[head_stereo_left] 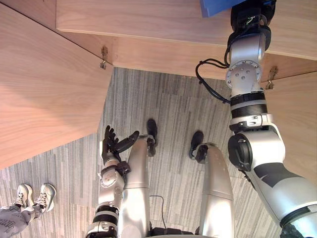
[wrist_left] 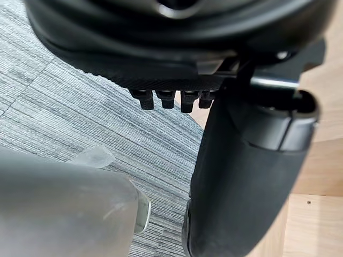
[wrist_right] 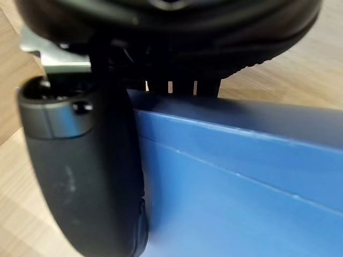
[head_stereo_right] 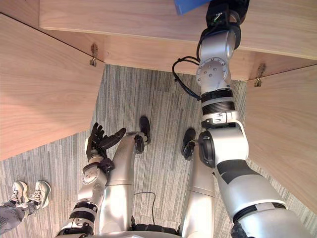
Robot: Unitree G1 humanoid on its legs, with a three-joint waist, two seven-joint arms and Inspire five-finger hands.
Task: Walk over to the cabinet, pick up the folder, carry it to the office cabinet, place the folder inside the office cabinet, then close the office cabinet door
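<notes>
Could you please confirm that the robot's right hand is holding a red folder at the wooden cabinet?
Not quite: the folder is blue, not red, as the right wrist view shows. The right hand does hold it at the wooden cabinet.

Blue folder (wrist_right: 241, 176), seemingly plain; grey-striped carpet (head_stereo_left: 173, 109)

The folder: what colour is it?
The folder is plain blue, clearest in the right wrist view.

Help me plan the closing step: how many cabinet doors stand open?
2. The left door swings out on the robot's left, the right door on its right; both hinge on the cabinet. More may lie outside the view.
</notes>
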